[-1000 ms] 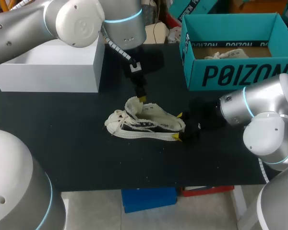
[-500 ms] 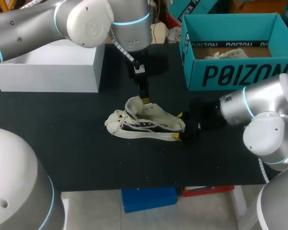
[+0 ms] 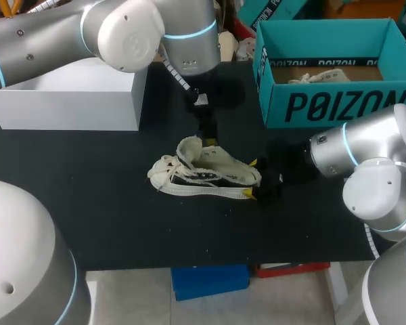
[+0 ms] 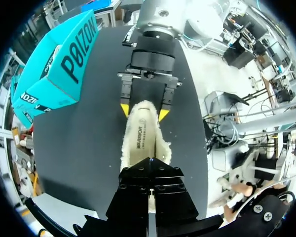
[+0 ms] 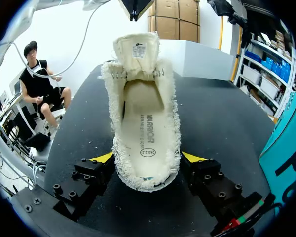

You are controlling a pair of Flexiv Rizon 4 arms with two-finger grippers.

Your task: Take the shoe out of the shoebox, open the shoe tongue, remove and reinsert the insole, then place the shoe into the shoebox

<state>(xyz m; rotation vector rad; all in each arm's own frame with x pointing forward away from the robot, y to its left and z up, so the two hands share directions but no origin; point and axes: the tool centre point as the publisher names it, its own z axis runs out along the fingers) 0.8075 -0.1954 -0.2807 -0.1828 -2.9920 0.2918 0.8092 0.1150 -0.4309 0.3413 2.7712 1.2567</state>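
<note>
Right fingers [image 5: 101, 158] clamped on shoe [image 3: 216, 169] heel. Left arm [image 3: 122, 30] lifted clear of tongue [image 5: 136, 49], gripper shut. Tongue stands open; judged ready for insole [image 5: 145, 123] removal.

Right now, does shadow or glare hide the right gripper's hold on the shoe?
Head view: right gripper black on dark table, only yellow tips show at the shoe. Right wrist view: evenly lit, no glare, tips against both heel sides.
</note>
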